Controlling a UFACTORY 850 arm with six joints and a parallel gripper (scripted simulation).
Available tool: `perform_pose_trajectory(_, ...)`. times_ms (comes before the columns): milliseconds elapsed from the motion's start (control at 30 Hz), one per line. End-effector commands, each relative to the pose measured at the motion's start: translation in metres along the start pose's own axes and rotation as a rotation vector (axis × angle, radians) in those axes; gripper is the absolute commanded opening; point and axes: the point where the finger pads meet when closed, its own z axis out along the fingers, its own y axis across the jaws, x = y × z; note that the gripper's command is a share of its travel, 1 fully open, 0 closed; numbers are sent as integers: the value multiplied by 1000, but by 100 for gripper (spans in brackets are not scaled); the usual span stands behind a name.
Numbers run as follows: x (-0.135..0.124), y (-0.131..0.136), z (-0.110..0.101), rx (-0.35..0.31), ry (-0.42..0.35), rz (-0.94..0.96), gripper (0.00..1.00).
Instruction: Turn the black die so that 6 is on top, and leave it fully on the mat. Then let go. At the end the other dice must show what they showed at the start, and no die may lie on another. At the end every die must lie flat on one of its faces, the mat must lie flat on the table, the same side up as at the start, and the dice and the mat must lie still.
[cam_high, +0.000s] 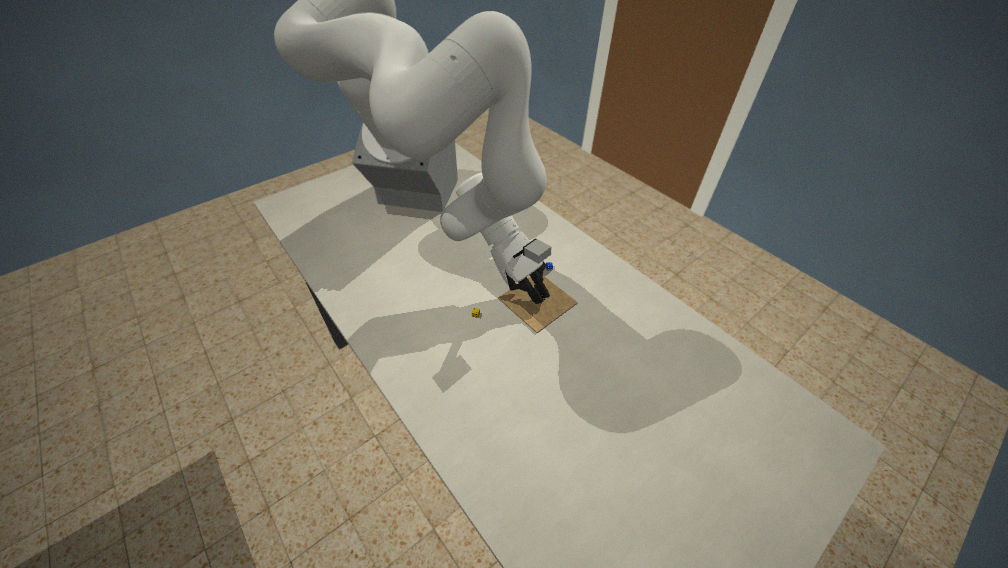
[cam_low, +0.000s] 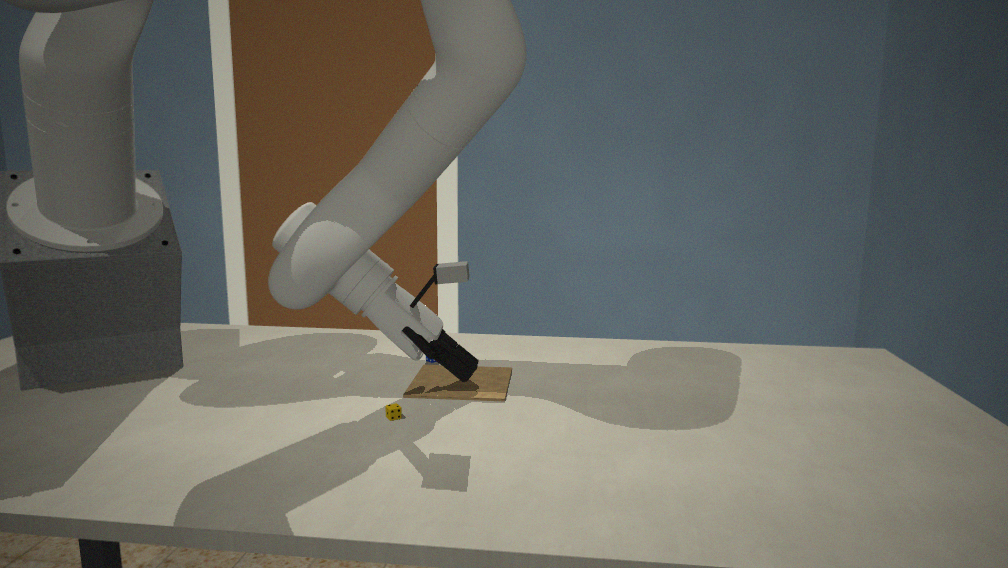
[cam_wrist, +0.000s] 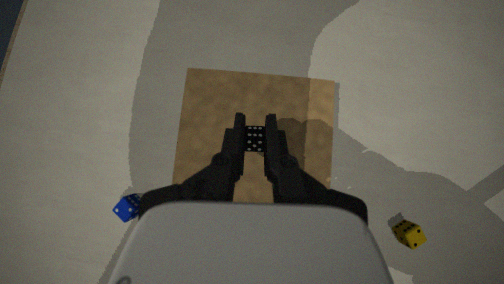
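My gripper (cam_high: 542, 297) (cam_low: 469, 372) (cam_wrist: 255, 127) is shut on the black die (cam_wrist: 255, 138), which sits between the finger pads. The arm leans, so the fingers slant down low over the brown mat (cam_high: 564, 304) (cam_low: 493, 384) (cam_wrist: 210, 90). In the wrist view the die shows two faces: six pips on the farther one and five on the nearer one. The fingers hide the die in the top and exterior views. I cannot tell whether it touches the mat. The mat lies flat on the table.
A blue die (cam_high: 549, 266) (cam_low: 431, 359) (cam_wrist: 126, 208) lies on the table just off the mat, close beside the gripper in the wrist view. A yellow die (cam_high: 476, 312) (cam_low: 393, 411) (cam_wrist: 410, 234) lies on the table off the mat's other side.
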Motion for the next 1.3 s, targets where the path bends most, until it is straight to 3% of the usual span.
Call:
perform_pose_trajectory(0, 0, 0, 0, 0, 1, 0, 11)
perform_pose_trajectory(1200, 0, 0, 0, 0, 1, 0, 11)
perform_pose_trajectory(1267, 0, 0, 0, 0, 1, 0, 15)
